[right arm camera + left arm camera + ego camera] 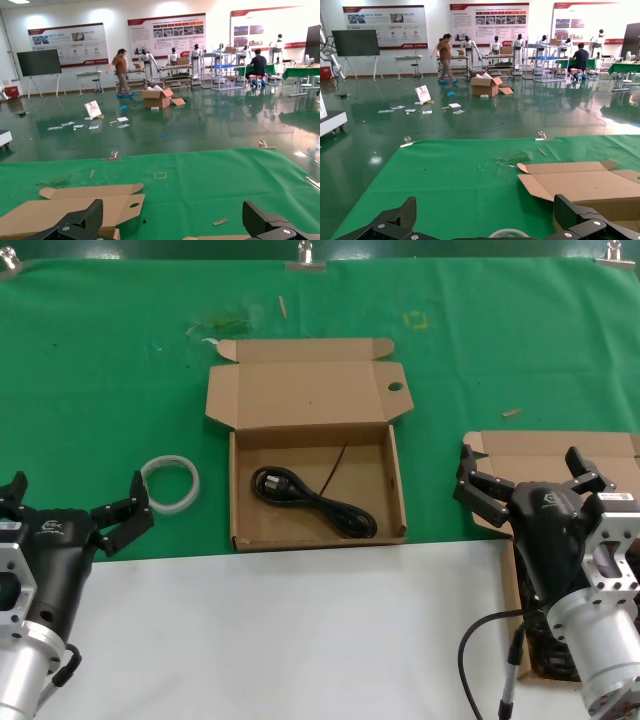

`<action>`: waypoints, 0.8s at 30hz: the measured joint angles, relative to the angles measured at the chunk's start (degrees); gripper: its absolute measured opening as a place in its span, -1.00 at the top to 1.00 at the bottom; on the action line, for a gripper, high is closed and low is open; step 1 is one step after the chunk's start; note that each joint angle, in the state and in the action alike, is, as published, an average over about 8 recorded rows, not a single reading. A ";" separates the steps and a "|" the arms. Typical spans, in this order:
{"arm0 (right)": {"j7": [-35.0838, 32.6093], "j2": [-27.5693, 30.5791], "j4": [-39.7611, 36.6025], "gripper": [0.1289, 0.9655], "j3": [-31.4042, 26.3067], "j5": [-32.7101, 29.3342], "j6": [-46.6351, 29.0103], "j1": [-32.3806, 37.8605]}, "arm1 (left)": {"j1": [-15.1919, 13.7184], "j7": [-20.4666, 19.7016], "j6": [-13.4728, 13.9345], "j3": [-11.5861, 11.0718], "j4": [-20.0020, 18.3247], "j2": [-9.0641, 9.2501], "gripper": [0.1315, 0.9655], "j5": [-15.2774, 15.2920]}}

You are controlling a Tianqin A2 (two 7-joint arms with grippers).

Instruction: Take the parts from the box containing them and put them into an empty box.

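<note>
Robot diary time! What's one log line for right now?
left gripper: open, idle | right gripper: open over source box | power cord: in holed-lid box

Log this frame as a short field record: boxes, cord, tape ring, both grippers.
centre box: open, lid with holed tab folded back, on the green cloth
cord: black, lying inside the centre box
right box: open, partly hidden behind the right arm
tape ring: white, on the cloth to the left of the centre box
left gripper: open, empty, beside the tape ring
right gripper: open, empty, over the right box
</note>
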 joint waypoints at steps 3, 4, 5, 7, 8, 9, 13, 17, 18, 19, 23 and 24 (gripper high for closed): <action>0.00 0.00 0.00 -1.00 0.00 0.00 0.00 0.00 | 0.00 0.00 0.00 0.00 0.00 0.00 -1.00 0.00; 0.00 0.00 0.00 -1.00 0.00 0.00 0.00 0.00 | 0.00 0.00 0.00 0.00 0.00 0.00 -1.00 0.00; 0.00 0.00 0.00 -1.00 0.00 0.00 0.00 0.00 | 0.00 0.00 0.00 0.00 0.00 0.00 -1.00 0.00; 0.00 0.00 0.00 -1.00 0.00 0.00 0.00 0.00 | 0.00 0.00 0.00 0.00 0.00 0.00 -1.00 0.00; 0.00 0.00 0.00 -1.00 0.00 0.00 0.00 0.00 | 0.00 0.00 0.00 0.00 0.00 0.00 -1.00 0.00; 0.00 0.00 0.00 -1.00 0.00 0.00 0.00 0.00 | 0.00 0.00 0.00 0.00 0.00 0.00 -1.00 0.00; 0.00 0.00 0.00 -1.00 0.00 0.00 0.00 0.00 | 0.00 0.00 0.00 0.00 0.00 0.00 -1.00 0.00; 0.00 0.00 0.00 -1.00 0.00 0.00 0.00 0.00 | 0.00 0.00 0.00 0.00 0.00 0.00 -1.00 0.00; 0.00 0.00 0.00 -1.00 0.00 0.00 0.00 0.00 | 0.00 0.00 0.00 0.00 0.00 0.00 -1.00 0.00; 0.00 0.00 0.00 -1.00 0.00 0.00 0.00 0.00 | 0.00 0.00 0.00 0.00 0.00 0.00 -1.00 0.00; 0.00 0.00 0.00 -1.00 0.00 0.00 0.00 0.00 | 0.00 0.00 0.00 0.00 0.00 0.00 -1.00 0.00; 0.00 0.00 0.00 -1.00 0.00 0.00 0.00 0.00 | 0.00 0.00 0.00 0.00 0.00 0.00 -1.00 0.00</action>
